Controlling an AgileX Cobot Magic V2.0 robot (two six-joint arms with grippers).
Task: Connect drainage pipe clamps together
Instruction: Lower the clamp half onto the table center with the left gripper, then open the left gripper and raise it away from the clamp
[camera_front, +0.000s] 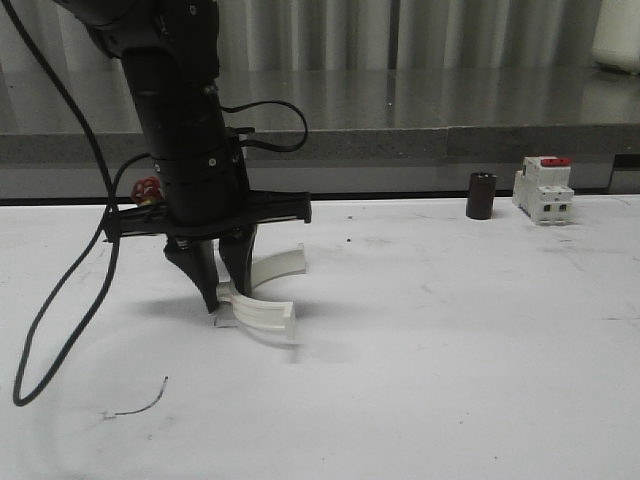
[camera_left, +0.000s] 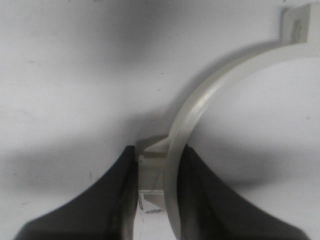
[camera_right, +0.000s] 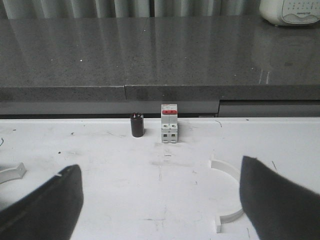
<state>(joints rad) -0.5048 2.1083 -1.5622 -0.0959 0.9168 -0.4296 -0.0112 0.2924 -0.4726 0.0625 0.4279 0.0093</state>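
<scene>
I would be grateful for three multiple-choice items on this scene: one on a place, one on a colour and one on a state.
1. In the front view, where is the black cylinder relative to the circuit breaker?
A. To its left
B. On top of it
C. To its right

2. What colour is the breaker's top?
A. Blue
B. Red
C. Green

3. What is the left gripper doing?
A. Hanging open above the table
B. Shut on the black cylinder
C. Shut on a white clamp half

Answers:
1 A: the black cylinder stands just left of the circuit breaker.
2 B: the switch part on top is red and the body is white.
3 C: the left gripper has its fingers closed on the middle of the white clamp half.
</scene>
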